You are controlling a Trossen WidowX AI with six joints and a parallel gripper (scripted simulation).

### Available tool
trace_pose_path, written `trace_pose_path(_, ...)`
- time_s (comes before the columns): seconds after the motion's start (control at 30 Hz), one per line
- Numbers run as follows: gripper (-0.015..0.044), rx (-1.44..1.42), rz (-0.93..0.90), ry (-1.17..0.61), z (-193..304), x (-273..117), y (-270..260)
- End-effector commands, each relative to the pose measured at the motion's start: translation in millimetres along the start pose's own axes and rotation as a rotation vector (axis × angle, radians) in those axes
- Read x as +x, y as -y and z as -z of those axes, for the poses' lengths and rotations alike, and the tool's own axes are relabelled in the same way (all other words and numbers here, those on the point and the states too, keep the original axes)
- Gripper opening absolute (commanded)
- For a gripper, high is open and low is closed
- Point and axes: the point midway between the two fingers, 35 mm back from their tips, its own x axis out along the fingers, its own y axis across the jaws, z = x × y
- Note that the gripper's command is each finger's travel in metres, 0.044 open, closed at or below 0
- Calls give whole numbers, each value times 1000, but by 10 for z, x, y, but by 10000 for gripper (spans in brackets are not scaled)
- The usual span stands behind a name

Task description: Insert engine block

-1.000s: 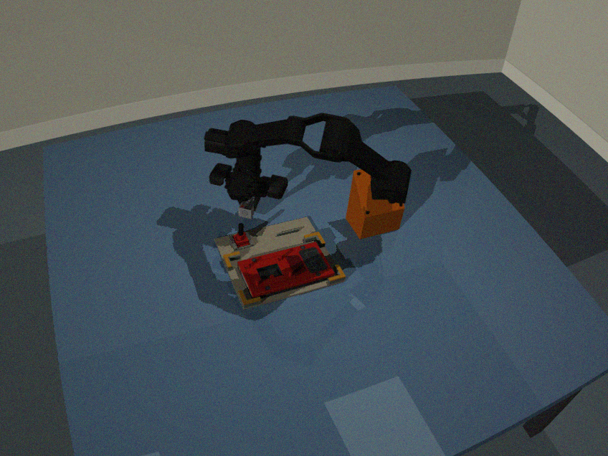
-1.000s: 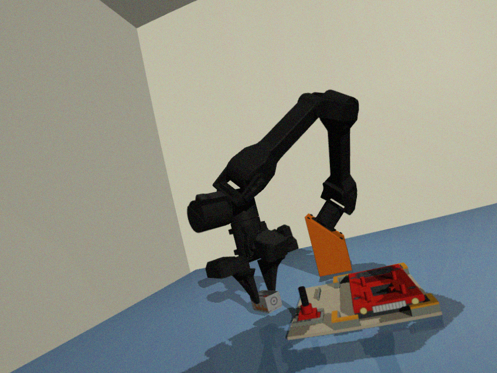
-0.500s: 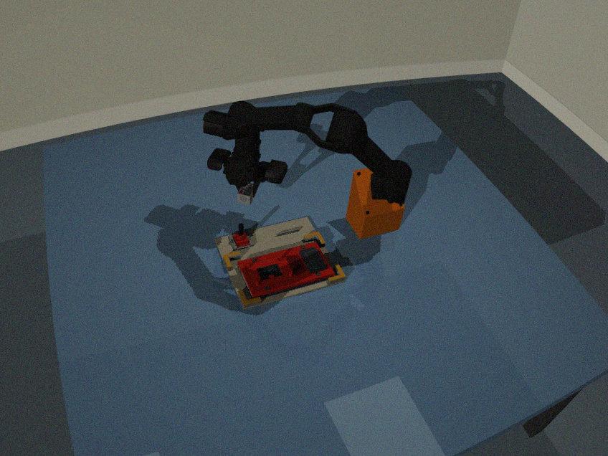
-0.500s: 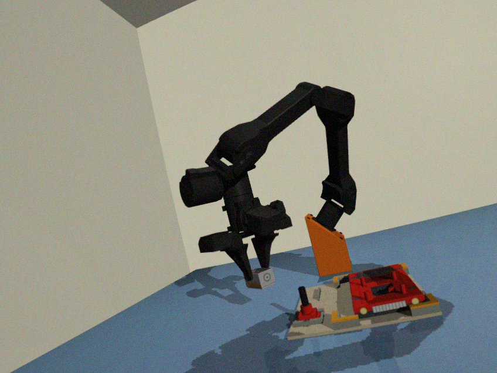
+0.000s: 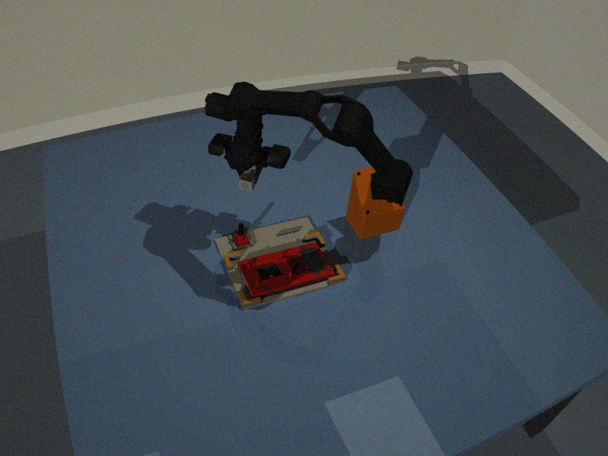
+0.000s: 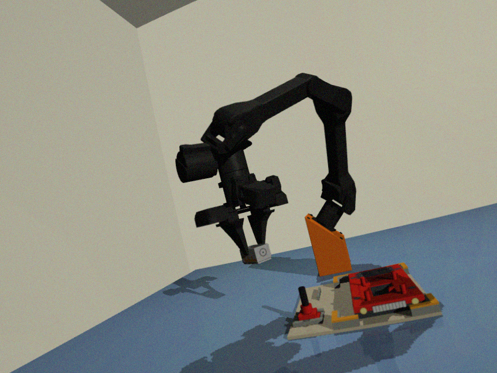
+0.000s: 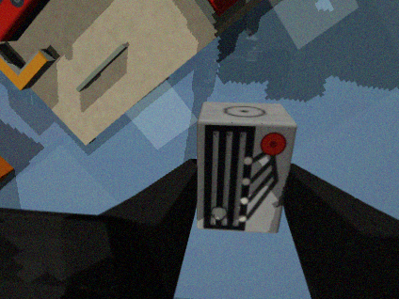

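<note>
Left of center in the exterior view, the black hand (image 5: 247, 177) (image 6: 254, 248) (image 7: 239, 170) pointed downward with a slight tilt, its two fingers closed on the sides of the gray engine block (image 5: 246, 183) (image 6: 258, 253) (image 7: 246, 174). The block hung above the blue counter (image 5: 206, 373) (image 6: 132, 341) (image 7: 155, 197), well apart from the red car body (image 5: 250, 282) (image 6: 361, 297) (image 7: 16, 16) at lower right. From an orange base (image 5: 361, 216) (image 6: 331, 257) (image 7: 5, 168), right of center, the arm rose, bent at the top and reached left before dropping to the hand. In the wrist view, the block stood between the fingers, showing black stripes and a red disc at its upper right.
</note>
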Motion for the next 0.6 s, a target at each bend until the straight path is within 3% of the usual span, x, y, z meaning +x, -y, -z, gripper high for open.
trace_pose_path(0.0, 0, -10, 11, -5, -4, -123, 3)
trace_pose_path(0.57, 0, 179, 25, -19, -421, 38, -128)
